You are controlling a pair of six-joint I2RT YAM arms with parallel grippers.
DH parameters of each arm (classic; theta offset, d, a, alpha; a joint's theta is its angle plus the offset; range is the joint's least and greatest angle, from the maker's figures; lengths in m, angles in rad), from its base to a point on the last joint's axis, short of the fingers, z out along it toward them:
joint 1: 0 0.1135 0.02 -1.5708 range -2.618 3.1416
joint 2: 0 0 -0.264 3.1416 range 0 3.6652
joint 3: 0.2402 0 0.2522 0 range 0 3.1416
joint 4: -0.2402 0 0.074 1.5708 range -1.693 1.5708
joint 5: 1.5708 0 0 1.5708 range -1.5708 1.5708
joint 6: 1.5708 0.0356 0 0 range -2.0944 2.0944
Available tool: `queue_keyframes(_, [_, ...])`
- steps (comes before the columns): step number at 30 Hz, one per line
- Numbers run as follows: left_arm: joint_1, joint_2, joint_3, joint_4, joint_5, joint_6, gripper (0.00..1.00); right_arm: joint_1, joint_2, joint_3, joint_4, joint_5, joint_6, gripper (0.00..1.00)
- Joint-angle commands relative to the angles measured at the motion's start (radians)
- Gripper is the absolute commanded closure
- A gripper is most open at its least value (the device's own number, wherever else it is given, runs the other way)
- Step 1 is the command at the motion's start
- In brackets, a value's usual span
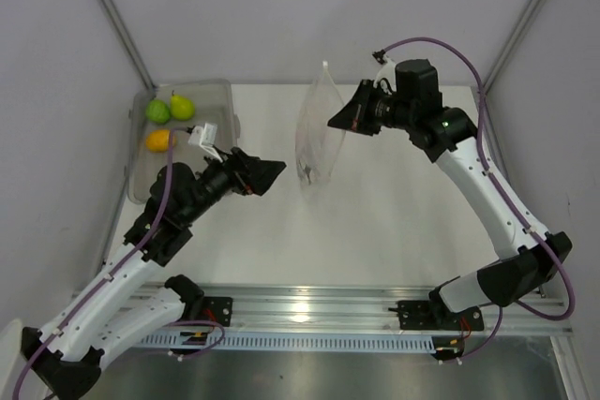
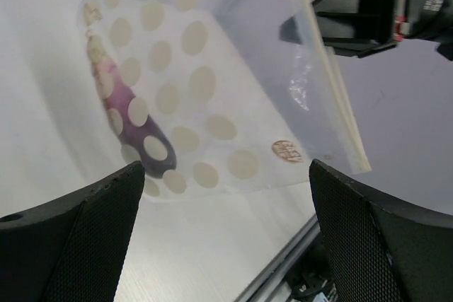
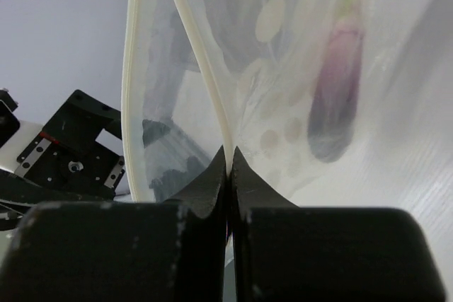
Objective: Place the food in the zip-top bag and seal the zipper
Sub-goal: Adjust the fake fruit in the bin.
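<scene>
The right fingers [image 3: 204,190] clench the mouth edge of the clear plastic zip-top bag [image 1: 317,138]; dark purple toy eggplant [image 3: 336,97] inside. The left fingers [image 2: 78,238], released, at its 8 o'clock.

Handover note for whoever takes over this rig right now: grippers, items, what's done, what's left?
Right gripper: shut on the mouth edge of the zip-top bag, holding it upright.
Left gripper: open, empty, facing the bag.
Done: eggplant is inside the bag.
Left: green fruit, pear and orange fruit lie in the grey bin. The zipper is open, not sealed.
</scene>
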Motion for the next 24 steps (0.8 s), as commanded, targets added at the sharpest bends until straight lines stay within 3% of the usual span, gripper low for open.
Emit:
queue_keyframes(1, [-0.003,0.025,0.071,-0.050,-0.106,0.059,0.01,-0.020,-0.018,0.044,-0.083,0.046,-0.063,1.00])
queue_keyframes(3, [0.009,0.063,0.129,-0.104,-0.192,0.043,0.05,-0.028,-0.019,0.061,-0.127,0.092,-0.080,1.00])
queue_keyframes(6, [0.051,0.123,0.188,-0.172,-0.204,0.013,0.09,-0.028,-0.018,0.065,-0.173,0.156,-0.108,1.00])
queue_keyframes(13, [0.121,0.247,0.240,-0.229,-0.314,-0.071,0.01,-0.029,-0.032,-0.010,-0.163,0.203,-0.134,1.00])
queue_keyframes(19, [0.127,0.406,0.246,-0.137,-0.598,-0.068,0.03,-0.029,-0.012,-0.076,-0.135,0.213,-0.152,1.00])
queue_keyframes(21, [0.138,0.469,0.296,-0.169,-0.721,-0.071,0.04,-0.029,-0.009,-0.103,-0.123,0.216,-0.162,1.00])
queue_keyframes(24, [0.195,0.609,0.376,-0.241,-0.761,-0.098,0.05,-0.029,0.007,-0.122,-0.115,0.218,-0.175,1.00])
